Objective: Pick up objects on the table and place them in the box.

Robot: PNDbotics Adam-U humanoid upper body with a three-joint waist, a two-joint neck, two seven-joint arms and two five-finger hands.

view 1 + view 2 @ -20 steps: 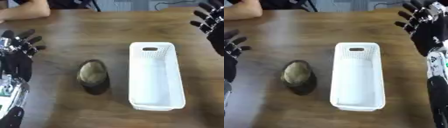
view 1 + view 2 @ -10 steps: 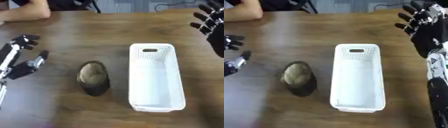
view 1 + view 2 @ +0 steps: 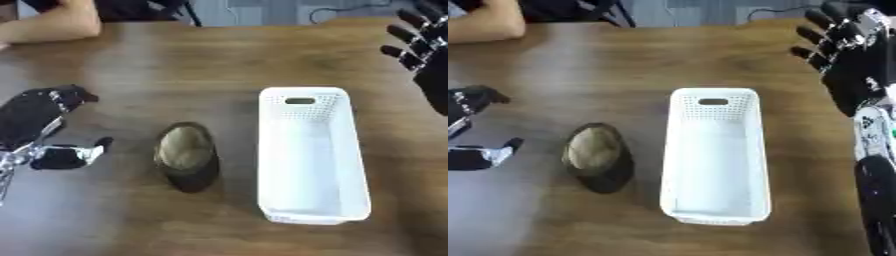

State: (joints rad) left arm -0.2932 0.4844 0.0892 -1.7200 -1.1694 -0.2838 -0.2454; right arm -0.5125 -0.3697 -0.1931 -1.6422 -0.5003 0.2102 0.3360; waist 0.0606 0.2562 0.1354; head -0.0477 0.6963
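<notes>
1. The brown oval object lies mid-surface, just left of the white box.
2. The left hand is spread wide near the left edge, holding nothing.
3. The right hand is spread wide by the far right corner.

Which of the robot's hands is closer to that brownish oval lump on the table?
The left hand. It hovers open just left of the oval lump. The right hand is raised far off, beyond the white box.
</notes>
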